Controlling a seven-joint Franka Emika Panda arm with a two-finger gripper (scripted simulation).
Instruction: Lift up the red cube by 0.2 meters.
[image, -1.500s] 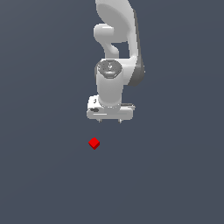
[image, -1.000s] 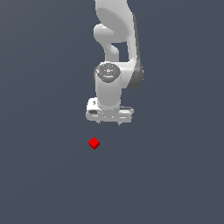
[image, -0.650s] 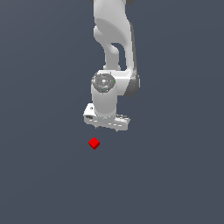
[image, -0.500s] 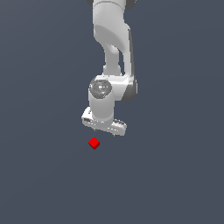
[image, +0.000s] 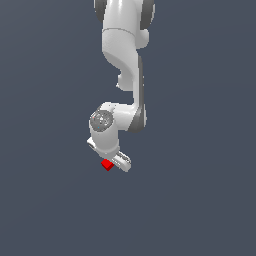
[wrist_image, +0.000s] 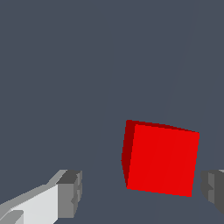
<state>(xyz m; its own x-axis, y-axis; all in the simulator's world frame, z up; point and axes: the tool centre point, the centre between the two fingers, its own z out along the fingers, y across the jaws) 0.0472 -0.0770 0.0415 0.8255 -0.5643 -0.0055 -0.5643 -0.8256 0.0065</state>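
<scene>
- Between the parted jaws, the red cube (wrist_image: 159, 159) rests on the counter (wrist_image: 87, 65), nearer one fingertip (wrist_image: 70, 192), touching neither.
- Farther out, the gripper (image: 114, 161) has dropped beside it within a second; closing comes next.

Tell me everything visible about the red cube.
The red cube is a small, plain bright-red block with flat matte faces and sharp edges, no markings. It rests on the dark grey floor, its edges turned at an angle to the gripper. In the wrist view it lies between the two grey fingertips of the open gripper, nearer one of them, with floor showing on both sides, so nothing grips it. In the exterior view the gripper partly covers it.
</scene>
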